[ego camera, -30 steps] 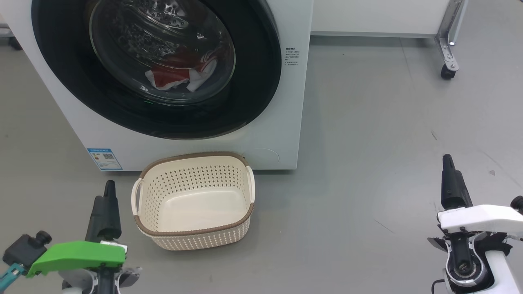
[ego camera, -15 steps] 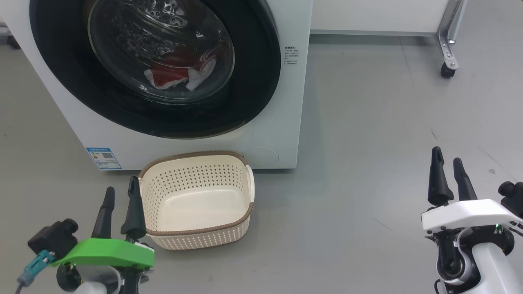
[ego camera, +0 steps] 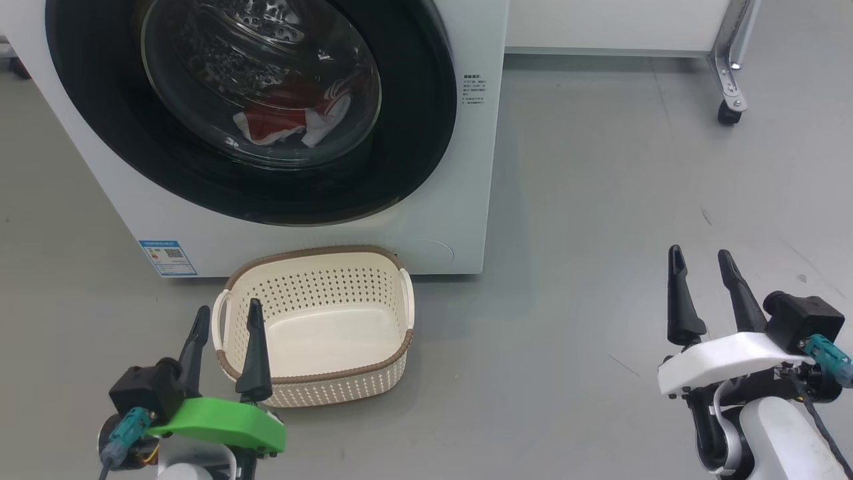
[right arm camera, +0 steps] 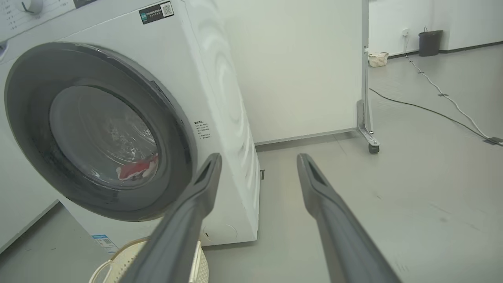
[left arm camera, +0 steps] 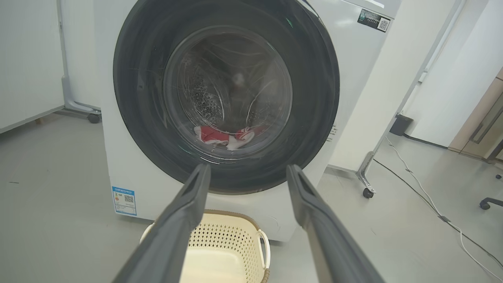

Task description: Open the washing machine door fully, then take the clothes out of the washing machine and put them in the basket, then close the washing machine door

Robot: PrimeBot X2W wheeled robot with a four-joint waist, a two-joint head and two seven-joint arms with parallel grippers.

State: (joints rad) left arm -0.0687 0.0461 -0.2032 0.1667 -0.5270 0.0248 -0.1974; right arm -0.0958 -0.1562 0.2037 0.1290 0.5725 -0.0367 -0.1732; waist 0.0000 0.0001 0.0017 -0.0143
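The washing machine (ego camera: 480,167) stands at the upper left with the washing machine door (ego camera: 426,133) shut against its front. Through the glass the red and white clothes (ego camera: 283,120) lie low in the drum. The cream basket (ego camera: 373,380) sits on the floor just before the machine and holds nothing. My left gripper (ego camera: 228,308) is open, its right finger over the basket's near left rim. My right gripper (ego camera: 700,253) hangs open above bare floor, far to the right. The left wrist view looks between that gripper's fingers (left arm camera: 248,168) at the door (left arm camera: 314,98), clothes (left arm camera: 212,134) and basket (left arm camera: 220,243).
A white partition on a metal frame with a caster (ego camera: 728,113) stands behind and right of the machine. In the right wrist view a cable (right arm camera: 432,112) runs over the grey floor toward a dark bin (right arm camera: 428,41). Open floor lies to the machine's right.
Both grippers have turned at the wrist, so each now shows its two fingers side by side. The left has shifted right to the basket's edge, the right has shifted left.
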